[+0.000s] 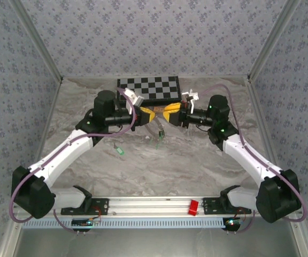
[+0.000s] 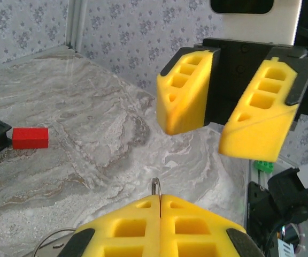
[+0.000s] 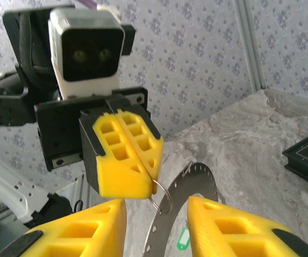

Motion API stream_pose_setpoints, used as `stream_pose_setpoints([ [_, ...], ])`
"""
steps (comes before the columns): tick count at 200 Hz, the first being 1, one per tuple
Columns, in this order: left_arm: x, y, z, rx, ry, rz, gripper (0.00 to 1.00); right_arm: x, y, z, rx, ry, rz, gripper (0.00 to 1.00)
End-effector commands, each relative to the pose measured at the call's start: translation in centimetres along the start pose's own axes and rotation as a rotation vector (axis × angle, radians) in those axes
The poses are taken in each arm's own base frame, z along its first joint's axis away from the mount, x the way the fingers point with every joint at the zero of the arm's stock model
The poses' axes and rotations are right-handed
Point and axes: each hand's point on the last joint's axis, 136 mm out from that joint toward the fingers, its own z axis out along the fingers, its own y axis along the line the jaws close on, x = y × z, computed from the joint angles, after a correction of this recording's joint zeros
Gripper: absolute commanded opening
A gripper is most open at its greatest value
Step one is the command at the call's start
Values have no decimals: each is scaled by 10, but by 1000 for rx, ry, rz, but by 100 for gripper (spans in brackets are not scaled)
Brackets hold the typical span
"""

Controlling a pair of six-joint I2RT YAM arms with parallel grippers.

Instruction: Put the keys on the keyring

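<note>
Fingers (image 3: 123, 160) of the left gripper (image 2: 160, 199) were pressed together, pinching a small wire loop (image 3: 161, 197) from which the keyring (image 3: 156, 227) and one green key (image 3: 183, 238) hung. The right gripper (image 2: 215, 136) had its fingers spread just short of that hoop. A second key (image 1: 120, 151) lay on the marble table (image 1: 197, 160), between floral walls (image 1: 143, 32).

Even, diffuse light from above fills all 3 views, bright with no blown-out patches. In the top view the arms lay only faint, soft-edged shadows on the marble table (image 1: 159, 166). Both wrist views are crisp at mid-distance. The left gripper (image 2: 160, 197), close at the bottom edge of its own view, looks slightly soft, its yellow showing a dull sheen rather than glare.
</note>
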Motion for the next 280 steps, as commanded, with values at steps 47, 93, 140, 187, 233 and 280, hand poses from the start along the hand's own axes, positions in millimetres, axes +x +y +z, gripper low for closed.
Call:
stream_pose_setpoints([
  [47, -15, -22, -4, 107, -8, 74, 0, 20, 13, 15, -91, 101, -36, 30],
  [93, -14, -24, -3, 123, 3, 75, 0, 18, 17, 15, -107, 95, -44, 28],
  [140, -11, -25, -2, 135, 17, 72, 0, 13, 22, 18, -129, 86, -55, 21],
  [187, -9, -27, -1, 146, 24, 72, 0, 15, 25, 23, -150, 100, -56, 20],
  [233, -11, -28, -1, 149, 21, 79, 0, 18, 28, 24, -165, 120, -57, 0],
  [280, -22, -26, -2, 131, -17, 50, 14, 12, 25, 23, -139, 84, -50, 0],
])
